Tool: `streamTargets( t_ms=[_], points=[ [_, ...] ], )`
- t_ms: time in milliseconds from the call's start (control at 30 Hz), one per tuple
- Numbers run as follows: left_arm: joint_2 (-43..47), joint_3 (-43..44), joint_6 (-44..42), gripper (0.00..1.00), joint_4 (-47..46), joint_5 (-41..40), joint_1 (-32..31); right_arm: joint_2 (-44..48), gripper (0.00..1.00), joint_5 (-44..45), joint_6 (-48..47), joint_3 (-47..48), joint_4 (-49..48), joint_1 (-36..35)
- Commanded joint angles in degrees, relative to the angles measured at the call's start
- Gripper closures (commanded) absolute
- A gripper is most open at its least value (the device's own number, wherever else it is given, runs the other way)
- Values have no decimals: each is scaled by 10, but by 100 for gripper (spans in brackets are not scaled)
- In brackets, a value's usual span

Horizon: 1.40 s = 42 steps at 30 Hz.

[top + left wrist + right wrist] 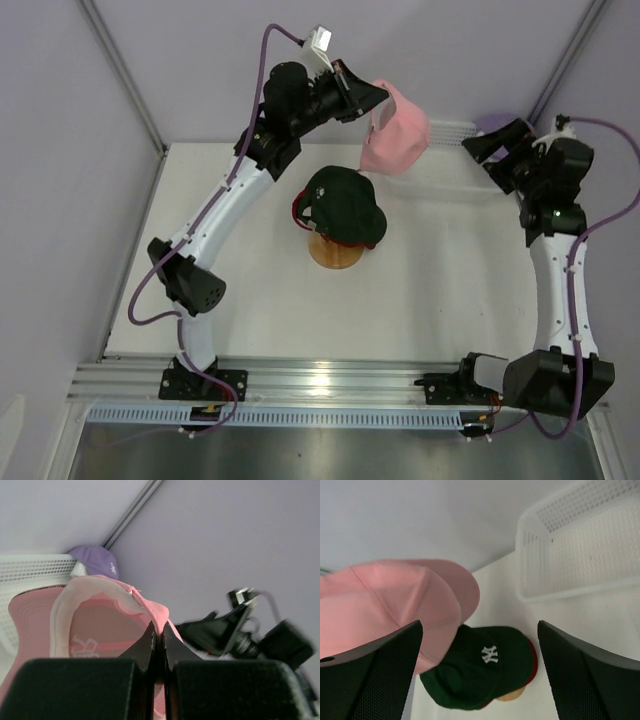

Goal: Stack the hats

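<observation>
While the left gripper (375, 95) pinched the pink cap (400, 135) by its rim at upper middle and the right gripper (485, 145) gaped empty at upper right, lowering it well probably meant centring it over the dark cap (345, 205) mid-frame, brims aligned.

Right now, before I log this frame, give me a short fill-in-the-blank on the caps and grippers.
1. The lifted cap pinched by the left gripper is ____ in colour.
2. The right gripper holds nothing and its jaws stand ____.
3. The dark cap sits on the wooden stand, on top of a ____ cap.
Missing words: pink; open; red.
</observation>
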<state>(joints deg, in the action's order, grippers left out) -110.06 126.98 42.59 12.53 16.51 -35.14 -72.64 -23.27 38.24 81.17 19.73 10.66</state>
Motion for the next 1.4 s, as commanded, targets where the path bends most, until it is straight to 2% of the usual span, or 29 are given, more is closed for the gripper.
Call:
streamTargets(
  t_ms=[0,67,100,167,200,233,333,433,533,567,600,667,700,767,867,1167,1367],
  points=[
    [-10,50,80,99,-44,-10,-11,13,1,-20,41,-127,-127,-4],
    [-9,50,87,99,-44,-29,-15,27,0,-24,84,-186,-173,-4],
    [-9,49,93,99,-44,-47,-20,33,1,-24,146,-252,-240,-5],
    [-10,48,100,99,-49,-67,-26,55,0,-11,213,-322,-309,-15],
    [-12,47,104,99,-50,-74,-28,62,0,-1,246,-386,-378,-22],
    [-12,43,115,99,-56,-86,-33,69,1,22,301,-416,-418,-31],
    [-10,22,145,99,-64,-112,-39,79,1,97,354,-500,-563,-84],
    [4,-30,176,99,-79,-133,-45,53,1,183,353,-522,-651,-149],
    [22,-64,187,99,-95,-162,-54,-25,1,198,338,-516,-757,-179],
    [24,-66,188,99,-94,-196,-57,-49,1,196,345,-515,-788,-184],
    [24,-65,192,99,-96,-203,-61,-78,1,196,369,-514,-857,-187],
    [20,-58,196,99,-100,-213,-64,-161,0,191,402,-508,-926,-194],
    [15,-38,200,99,-103,-221,-65,-189,1,190,436,-505,-999,-196],
    [-7,-17,202,99,-101,-222,-65,-267,1,187,471,-489,-1057,-203],
    [-37,34,203,99,-97,-220,-67,-310,1,178,495,-472,-1081,-209],
    [-64,54,234,99,-122,-263,-100,-286,1,199,443,-465,-1084,-209],
    [-87,71,233,99,-201,-295,-120,-276,1,203,450,-457,-1088,-207]
  ],
)
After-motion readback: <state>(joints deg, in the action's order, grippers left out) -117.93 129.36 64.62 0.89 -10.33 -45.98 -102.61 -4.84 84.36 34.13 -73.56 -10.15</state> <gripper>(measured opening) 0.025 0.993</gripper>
